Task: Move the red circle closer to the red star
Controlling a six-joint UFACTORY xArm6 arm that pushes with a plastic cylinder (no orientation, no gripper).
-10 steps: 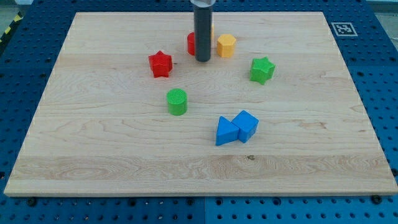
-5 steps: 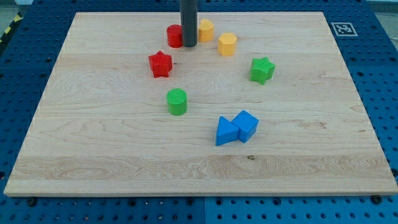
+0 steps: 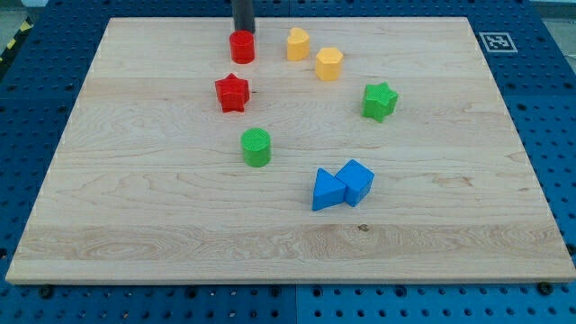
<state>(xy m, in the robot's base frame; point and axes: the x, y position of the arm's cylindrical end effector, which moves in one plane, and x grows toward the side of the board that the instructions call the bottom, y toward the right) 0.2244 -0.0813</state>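
One red circle [image 3: 241,47] sits just below my tip [image 3: 243,32].

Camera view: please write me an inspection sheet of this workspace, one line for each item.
Surface: wooden board, lying flat on a blue perforated table.
Job's things: red circle near the view's top; red star just below it, apart from it.
Clutter: two yellow blocks; green star; green cylinder; blue triangle touching blue cube.
Tool: my tip is at the red circle's top edge; contact cannot be told.
Cables: nothing seen.
Surroundings: a printed marker at the board's top right corner.
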